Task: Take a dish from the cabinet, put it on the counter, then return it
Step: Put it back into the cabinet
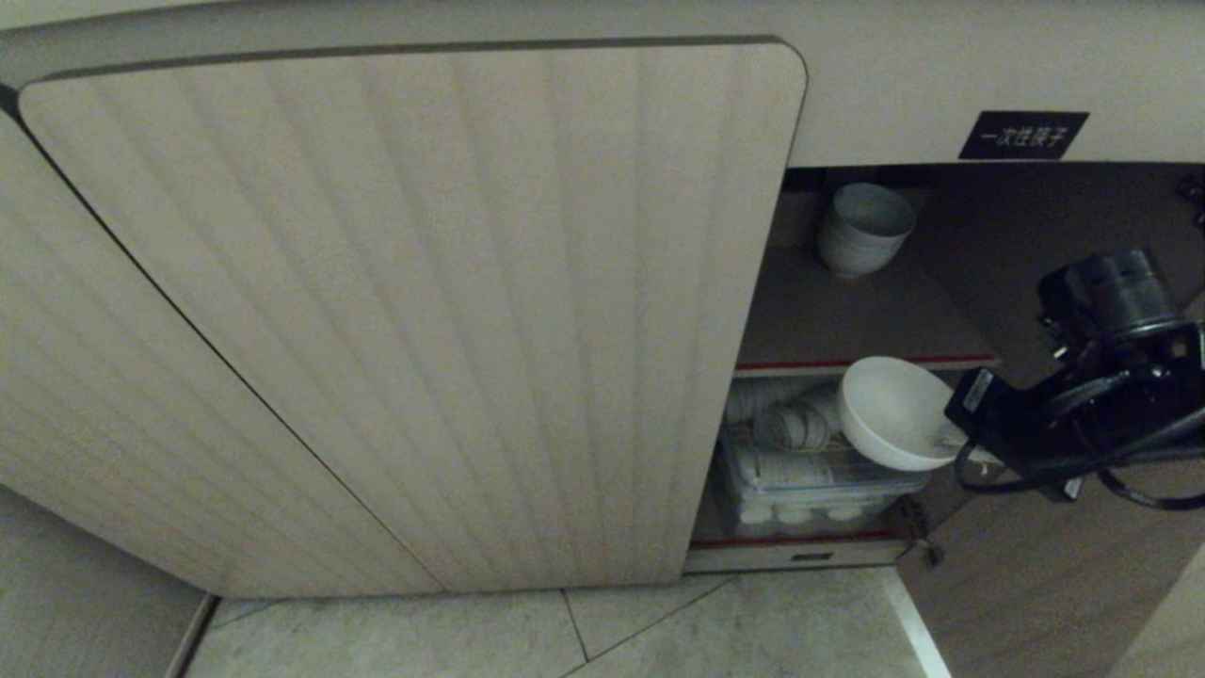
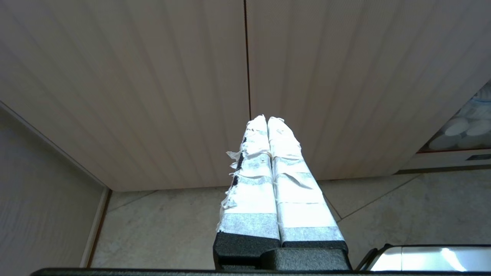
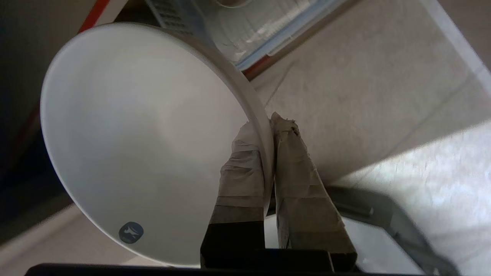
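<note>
- The cabinet's pale beige fluted door (image 1: 414,311) with rounded corners filled the left and centre of the head view, closed against the front of the cabinet (image 1: 847,311), whose dark opening lay at right under a small black label with white lettering (image 1: 1023,135).
- A grey tiled floor (image 1: 659,631) ran along the bottom of the frame.
- The upper shelf, red-edged at its front (image 1: 866,362), carried a short stack of white bowls (image 1: 861,231) near the top of the opening.
- A clear plastic bin (image 1: 810,480) of stacked white dishes sat in the lower compartment.
- The dish, a plain white round bowl (image 1: 894,411), was tilted on its side in front of the shelf edge at centre right, above the bin, its opening turned up and to the right.
- The right gripper (image 3: 269,126), at the right edge of the head view, pinched the bowl's rim between its taped fingers (image 3: 295,172), one inside and one outside.
- The left gripper (image 2: 267,119), seen in its wrist view before the door, had its white-taped fingers pressed together on nothing.
</note>
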Motion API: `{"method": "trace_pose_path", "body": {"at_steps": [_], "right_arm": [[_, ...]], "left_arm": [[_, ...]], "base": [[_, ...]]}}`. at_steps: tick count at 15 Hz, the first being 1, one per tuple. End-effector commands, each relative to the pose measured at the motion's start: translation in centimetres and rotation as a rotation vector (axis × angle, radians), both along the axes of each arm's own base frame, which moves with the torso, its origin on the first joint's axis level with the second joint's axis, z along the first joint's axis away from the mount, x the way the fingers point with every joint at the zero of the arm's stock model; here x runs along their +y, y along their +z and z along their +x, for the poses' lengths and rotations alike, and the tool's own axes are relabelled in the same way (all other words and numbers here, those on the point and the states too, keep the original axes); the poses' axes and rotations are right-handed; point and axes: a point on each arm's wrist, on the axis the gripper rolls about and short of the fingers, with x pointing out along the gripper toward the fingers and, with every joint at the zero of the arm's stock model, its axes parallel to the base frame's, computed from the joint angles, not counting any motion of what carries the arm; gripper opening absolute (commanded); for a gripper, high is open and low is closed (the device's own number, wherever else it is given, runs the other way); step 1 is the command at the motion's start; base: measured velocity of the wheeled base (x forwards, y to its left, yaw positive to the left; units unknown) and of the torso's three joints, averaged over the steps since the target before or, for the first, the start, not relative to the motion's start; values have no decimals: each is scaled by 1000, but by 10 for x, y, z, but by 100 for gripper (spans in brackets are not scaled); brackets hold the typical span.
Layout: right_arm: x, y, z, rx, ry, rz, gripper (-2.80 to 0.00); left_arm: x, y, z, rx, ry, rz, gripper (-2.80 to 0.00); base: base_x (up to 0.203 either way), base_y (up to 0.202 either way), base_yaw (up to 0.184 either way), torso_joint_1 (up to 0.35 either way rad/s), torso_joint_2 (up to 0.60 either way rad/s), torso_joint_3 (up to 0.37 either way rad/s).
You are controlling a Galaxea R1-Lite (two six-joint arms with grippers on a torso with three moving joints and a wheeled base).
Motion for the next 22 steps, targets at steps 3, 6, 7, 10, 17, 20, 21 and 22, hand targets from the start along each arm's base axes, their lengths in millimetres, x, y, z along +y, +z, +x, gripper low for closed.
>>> {"method": "trace_pose_path", "body": {"at_steps": [3,6,7,10,17,20,21,22], "right_arm": [[2,4,18,-7,-45,-23,-280],[3,8,27,-25,-82,-21,-280],[3,6,29,-22,-88,-23,-280],[3,7,36,-29,-120,-14,-280],[6,11,57,-41,-158,-32,-280],[7,17,67,-50,-173,-19,-280],[8,20,69,-50,-179,-12,-280],[9,21,72,-45,-185,-7,-280]], "left_arm": [[0,0,0,0,0,0,-280],[0,0,0,0,0,1,-280],[0,0,0,0,0,0,-280],[0,0,0,0,0,1,-280],[0,0,0,0,0,1,-280],[0,0,0,0,0,1,-280],[0,0,0,0,0,1,-280],[0,0,0,0,0,1,-280]], "base": [[0,0,0,0,0,0],[0,0,0,0,0,0],[0,0,0,0,0,0],[0,0,0,0,0,0],[0,0,0,0,0,0],[0,0,0,0,0,0],[0,0,0,0,0,0],[0,0,0,0,0,0]]}}
